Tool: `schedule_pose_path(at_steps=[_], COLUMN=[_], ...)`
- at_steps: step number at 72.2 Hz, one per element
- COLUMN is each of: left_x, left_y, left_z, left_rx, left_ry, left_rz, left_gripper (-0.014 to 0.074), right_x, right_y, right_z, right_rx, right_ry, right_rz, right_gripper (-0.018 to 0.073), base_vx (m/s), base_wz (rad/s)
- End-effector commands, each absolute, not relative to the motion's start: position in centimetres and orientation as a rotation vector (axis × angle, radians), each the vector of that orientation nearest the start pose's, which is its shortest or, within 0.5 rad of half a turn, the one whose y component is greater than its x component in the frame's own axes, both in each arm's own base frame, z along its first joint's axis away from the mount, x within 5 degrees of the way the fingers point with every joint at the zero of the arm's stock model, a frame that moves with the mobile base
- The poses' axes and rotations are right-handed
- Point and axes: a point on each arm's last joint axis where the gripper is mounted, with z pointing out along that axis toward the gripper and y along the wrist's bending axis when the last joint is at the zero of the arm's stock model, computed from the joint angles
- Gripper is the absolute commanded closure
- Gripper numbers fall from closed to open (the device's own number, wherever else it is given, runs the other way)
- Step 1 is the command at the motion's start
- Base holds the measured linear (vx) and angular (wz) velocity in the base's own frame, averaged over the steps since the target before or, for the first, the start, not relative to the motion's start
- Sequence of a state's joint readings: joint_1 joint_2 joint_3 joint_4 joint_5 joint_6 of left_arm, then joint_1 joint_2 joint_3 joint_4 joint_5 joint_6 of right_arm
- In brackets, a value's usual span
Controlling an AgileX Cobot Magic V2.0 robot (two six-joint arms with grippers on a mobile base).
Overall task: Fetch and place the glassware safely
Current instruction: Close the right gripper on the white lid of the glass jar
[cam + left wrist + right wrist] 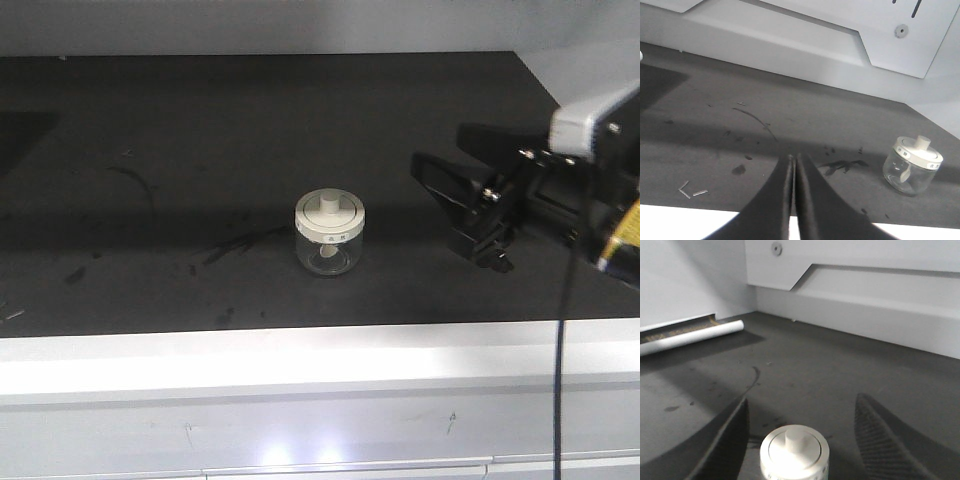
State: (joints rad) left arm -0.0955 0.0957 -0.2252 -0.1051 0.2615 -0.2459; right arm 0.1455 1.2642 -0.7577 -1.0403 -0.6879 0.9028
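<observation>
**Spotter:** Where's the glassware?

**Me:** The glass jar (330,238) stands upright on the dark tabletop (180,140), towards the front edge, with its off-white lid (330,217) on. Nothing is touching it.

**Spotter:** Right side?

**Me:** The right gripper (802,402) is spread wide and empty. On its wrist camera the lid shows between the two fingers. From the front it sits off to the jar's right, apart from it.

**Spotter:** Left?

**Me:** The left gripper (793,185) is pinched together with nothing in it. It's well away, and the jar sits off to its right.

**Spotter:** So how far along?

**Me:** Early, I'd say. The approach looks lined up, but there's no grasp and no lift yet. Carrying and setting down are all to come, and I can't see where it's meant to go.
</observation>
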Motion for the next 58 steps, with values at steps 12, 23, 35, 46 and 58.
schedule_pose_path(at_steps=[12,23,35,46,58], left_x=[5.3,5.3,5.3,5.3,5.3], left_y=[-0.7,-0.7,-0.7,-0.7,-0.7], left_z=[27.5,27.5,27.5,27.5,27.5], left_rx=[-0.19,-0.19,-0.19,-0.19,-0.19], left_ry=[1.515,1.515,1.515,1.515,1.515], left_rz=[-0.386,-0.386,-0.386,-0.386,-0.386], left_gripper=[0.0603,0.0603,0.0603,0.0603,0.0603], right_x=[28.9,30.5,32.4,33.4,34.2], right_y=[13.6,15.7,16.0,16.4,16.6], right_z=[33.4,32.3,30.0,28.3,27.0], right_rx=[-0.731,-0.714,-0.647,-0.662,-0.644], right_ry=[1.465,1.51,1.559,1.55,1.542], right_rz=[0.589,0.632,0.638,0.639,0.634], right_gripper=[0.011,0.011,0.011,0.011,0.011], base_vx=[0.0,0.0,0.0,0.0,0.0], base_wz=[0.0,0.0,0.0,0.0,0.0])
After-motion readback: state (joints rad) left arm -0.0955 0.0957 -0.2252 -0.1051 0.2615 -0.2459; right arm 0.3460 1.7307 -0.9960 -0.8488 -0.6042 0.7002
